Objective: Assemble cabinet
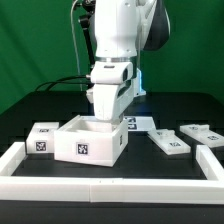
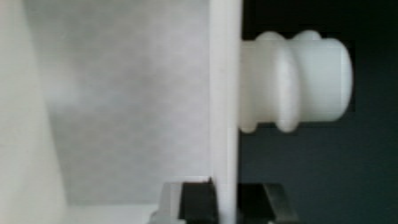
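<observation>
The cabinet's large white box body [image 1: 90, 141] stands open-topped in the middle of the table, with tags on its front. My gripper [image 1: 104, 122] reaches down at its far wall. In the wrist view the gripper [image 2: 226, 192] has one dark finger [image 2: 194, 203] on each side of the thin white wall [image 2: 226, 100], pressed against it. A white ribbed round knob [image 2: 302, 80] sticks out on the wall's dark outer side. A small white tagged block [image 1: 42, 138] lies at the body's left in the exterior view. Two flat white tagged parts [image 1: 168, 142] [image 1: 200, 132] lie at the right.
A long low white border rail [image 1: 110, 188] runs along the front and up both sides. The marker board [image 1: 141, 122] lies behind the body, partly hidden by the arm. The table is black, with a green backdrop behind.
</observation>
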